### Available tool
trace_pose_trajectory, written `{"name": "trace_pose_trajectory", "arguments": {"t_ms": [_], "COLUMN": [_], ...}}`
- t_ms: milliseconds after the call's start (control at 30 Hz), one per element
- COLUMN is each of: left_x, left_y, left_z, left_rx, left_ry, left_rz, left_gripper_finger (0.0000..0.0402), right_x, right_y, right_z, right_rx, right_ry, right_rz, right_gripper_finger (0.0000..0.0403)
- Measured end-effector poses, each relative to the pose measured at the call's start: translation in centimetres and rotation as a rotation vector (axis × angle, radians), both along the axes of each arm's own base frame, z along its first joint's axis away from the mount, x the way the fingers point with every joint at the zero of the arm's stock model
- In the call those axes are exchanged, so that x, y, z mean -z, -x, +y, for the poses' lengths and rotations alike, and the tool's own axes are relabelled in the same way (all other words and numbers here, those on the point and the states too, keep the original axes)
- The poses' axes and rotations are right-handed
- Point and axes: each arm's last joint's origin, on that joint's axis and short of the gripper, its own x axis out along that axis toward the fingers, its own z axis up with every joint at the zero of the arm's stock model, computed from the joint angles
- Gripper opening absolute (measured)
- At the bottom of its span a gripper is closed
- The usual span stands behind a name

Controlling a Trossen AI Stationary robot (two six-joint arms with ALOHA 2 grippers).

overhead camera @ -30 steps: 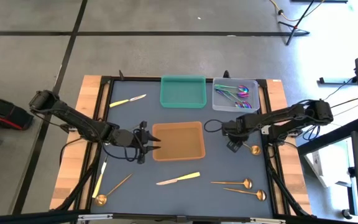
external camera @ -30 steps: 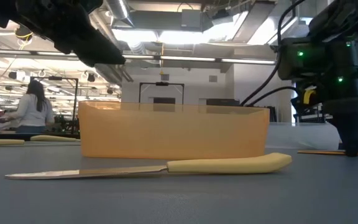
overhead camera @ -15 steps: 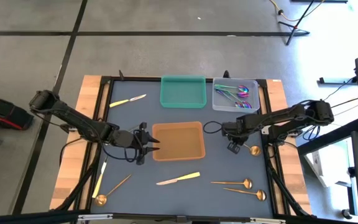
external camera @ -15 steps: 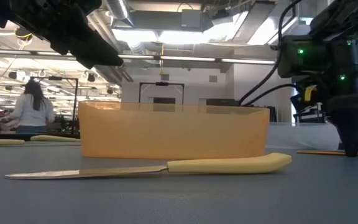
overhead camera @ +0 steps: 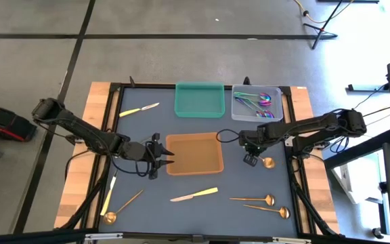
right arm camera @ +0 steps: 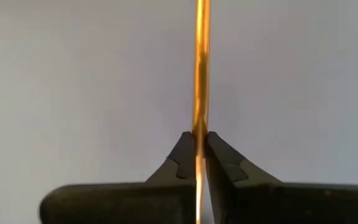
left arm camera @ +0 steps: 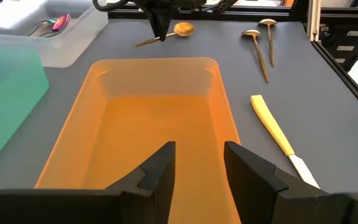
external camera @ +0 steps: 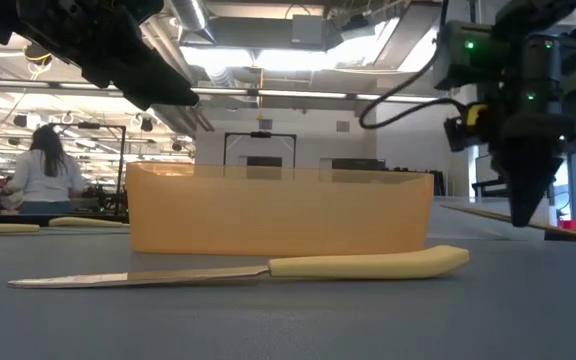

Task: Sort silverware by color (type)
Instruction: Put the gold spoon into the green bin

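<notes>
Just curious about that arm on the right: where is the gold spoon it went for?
In the high view the gold spoon sits just right of the orange tray, its handle pinched in the right gripper.

Gold spoon's [right arm camera: 201, 74] handle cut off beyond the right wrist view's edges.

- The desk [overhead camera: 202, 183] has a flat slate-grey top with pale wooden side strips.
- The orange tray [overhead camera: 194, 153] is translucent amber.
- The green tray [overhead camera: 199, 99] is sea-green.
- The clear tray [overhead camera: 256, 106] holds iridescent purple-teal spoons [overhead camera: 259, 100].
- The yellow-handled knife [external camera: 238, 268] has a cream handle and a silver blade.
- The gold spoon [overhead camera: 263, 161] and its shaft [right arm camera: 201, 68] shine copper-gold.
- Both arms are black.
</notes>
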Motion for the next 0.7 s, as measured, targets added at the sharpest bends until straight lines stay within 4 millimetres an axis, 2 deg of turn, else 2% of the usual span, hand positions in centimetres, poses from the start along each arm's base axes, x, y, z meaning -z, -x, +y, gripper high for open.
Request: {"name": "trace_pose_trajectory", "arguments": {"t_ms": [200, 367, 567, 700], "left_x": [0.0, 0.0, 0.0, 0.0], "left_y": [0.0, 0.0, 0.0, 0.0], "left_z": [0.0, 0.0, 0.0, 0.1], "left_rx": [0.000, -0.003, -0.004, -0.010], "left_ry": [-0.002, -0.003, -0.003, -0.004], "left_rz": [0.000, 0.000, -0.001, -0.002], "left_gripper_finger": [0.0132, 0.0132, 0.0132, 0.0132], "right_x": [-1.7, -4.6, -9.2, -11.3], "right_y": [-1.3, -3.1, -6.2, -8.3], "right_z": [0.0, -0.2, -0.7, -2.3], "right_rx": [-0.044, -0.096, -0.173, -0.190], "right_ry": [0.015, 0.107, 0.327, 0.467], "right_rz": [-0.078, -0.191, -0.483, -0.695], "right_gripper_finger": [0.0006, 0.0003, 0.0008, 0.0008]}}
